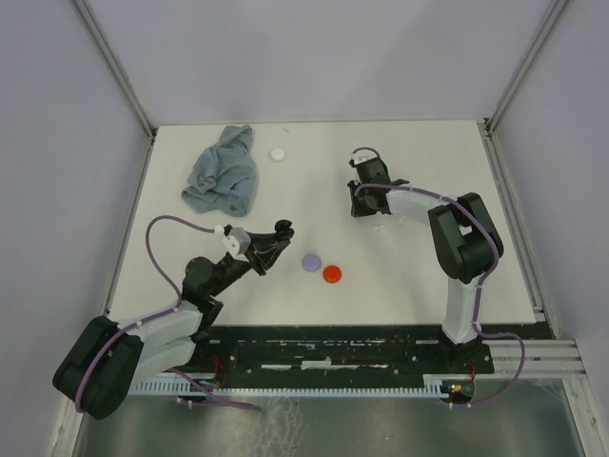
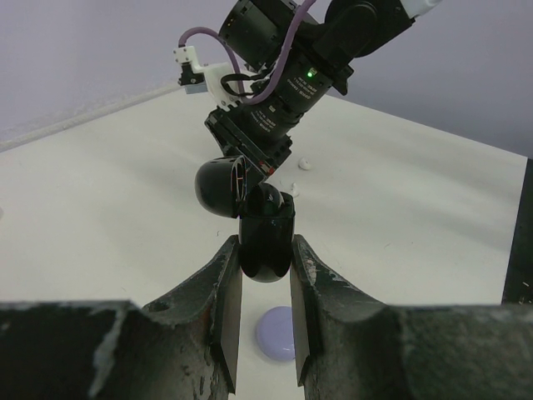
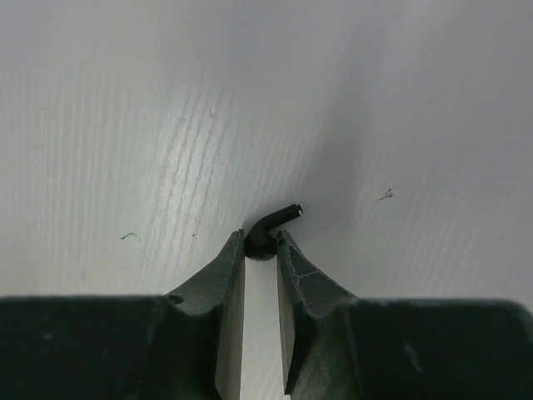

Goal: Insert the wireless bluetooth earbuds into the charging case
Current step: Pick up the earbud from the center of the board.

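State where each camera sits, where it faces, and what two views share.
Top external: above, behind the bases, looking down at white table; both arms show.
Left wrist: faces glossy black open charging case; left pincer shows.
Right wrist: faces tiny black plastic earbud on table; right pincer shows.
Shared: top and left wrist see round lavender disc.

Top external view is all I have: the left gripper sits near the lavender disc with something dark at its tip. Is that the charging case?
Observer: Yes. The left wrist view shows the left gripper shut on the black charging case, which stands upright between the fingers.
Operator: Is the case open?
Observer: It is open, with the lid tipped over to one side.
Operator: And the right gripper?
Observer: The right wrist view shows the right gripper pinching a black earbud at its fingertips, with the stem pointing away from the gripper.
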You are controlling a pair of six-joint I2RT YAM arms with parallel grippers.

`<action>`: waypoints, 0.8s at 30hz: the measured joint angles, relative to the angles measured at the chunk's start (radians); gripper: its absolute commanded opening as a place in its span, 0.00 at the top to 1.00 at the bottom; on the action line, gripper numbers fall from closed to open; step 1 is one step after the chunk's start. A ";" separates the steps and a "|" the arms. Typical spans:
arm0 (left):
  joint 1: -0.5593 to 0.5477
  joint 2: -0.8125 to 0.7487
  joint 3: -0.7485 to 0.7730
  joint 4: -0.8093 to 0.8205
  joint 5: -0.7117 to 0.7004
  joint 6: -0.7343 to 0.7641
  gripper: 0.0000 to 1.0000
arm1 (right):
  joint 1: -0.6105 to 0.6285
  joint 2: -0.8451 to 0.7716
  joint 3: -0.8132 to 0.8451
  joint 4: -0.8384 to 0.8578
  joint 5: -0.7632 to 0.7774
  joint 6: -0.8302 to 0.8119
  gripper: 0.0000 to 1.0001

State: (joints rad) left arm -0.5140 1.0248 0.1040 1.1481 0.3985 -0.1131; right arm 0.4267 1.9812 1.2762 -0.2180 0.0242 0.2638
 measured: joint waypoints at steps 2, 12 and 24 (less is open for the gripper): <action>0.000 -0.002 0.000 -0.002 0.001 0.000 0.97 | 0.005 -0.011 -0.013 -0.002 -0.018 0.000 0.81; 0.000 -0.005 0.000 -0.003 0.005 0.000 0.97 | 0.110 -0.137 -0.161 -0.064 -0.068 -0.007 0.74; 0.000 -0.006 0.002 -0.003 0.005 0.000 0.97 | 0.147 -0.198 -0.208 -0.165 0.032 -0.040 0.55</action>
State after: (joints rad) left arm -0.5140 1.0183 0.1059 1.1454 0.4034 -0.1131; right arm 0.5739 1.7832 1.0683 -0.3828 0.0566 0.2241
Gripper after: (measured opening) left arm 0.331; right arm 0.428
